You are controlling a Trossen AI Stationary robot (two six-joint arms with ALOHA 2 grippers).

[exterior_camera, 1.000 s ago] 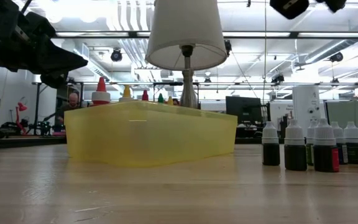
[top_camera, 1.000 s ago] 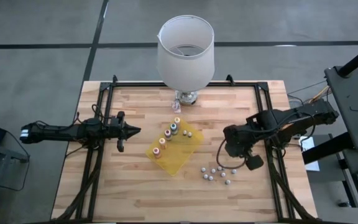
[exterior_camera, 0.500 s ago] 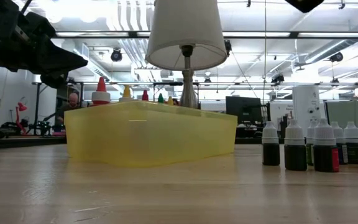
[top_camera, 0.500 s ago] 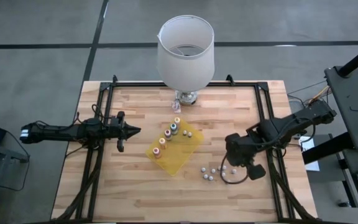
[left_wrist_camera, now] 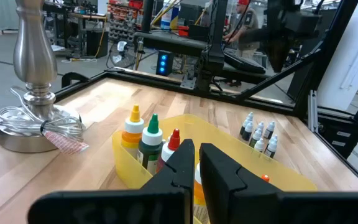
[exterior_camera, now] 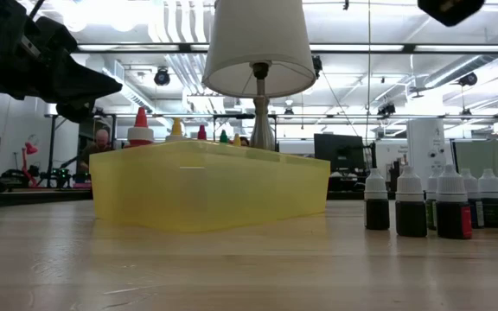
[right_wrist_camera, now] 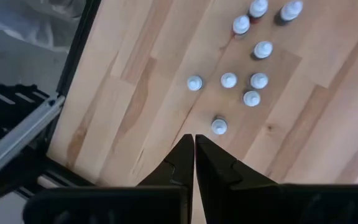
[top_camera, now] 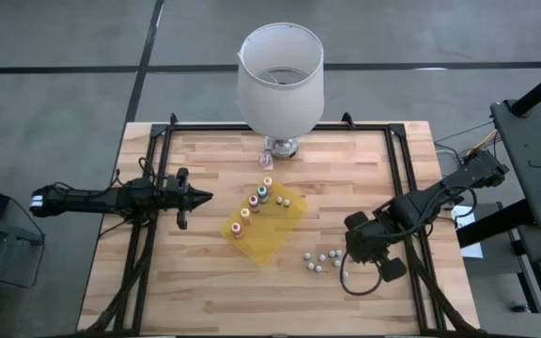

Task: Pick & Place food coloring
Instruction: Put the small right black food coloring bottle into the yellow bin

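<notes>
Several food coloring bottles (top_camera: 254, 205) with coloured caps stand upright in a flat yellow tray (top_camera: 275, 235) at mid-table; the left wrist view shows them too (left_wrist_camera: 149, 135). Right of the tray, several small dark bottles with white caps (top_camera: 319, 260) stand on the wood (exterior_camera: 422, 203) (right_wrist_camera: 241, 81). My right gripper (top_camera: 352, 252) hangs shut above the right end of this group, pointing steeply down (right_wrist_camera: 194, 146), touching nothing. My left gripper (top_camera: 203, 197) waits shut at the table's left, level, pointing at the tray (left_wrist_camera: 197, 158).
A lamp with a white shade (top_camera: 281, 75) stands on a metal base (top_camera: 283, 146) at the far edge. Black frame rails (top_camera: 148, 235) (top_camera: 411, 253) run along the table's left and right sides. Bare wood lies toward the near edge.
My right gripper has swung toward the table's near edge and sunk a little, staying shut, and now hangs over the right end of the white-capped bottles. No bottle has moved.
</notes>
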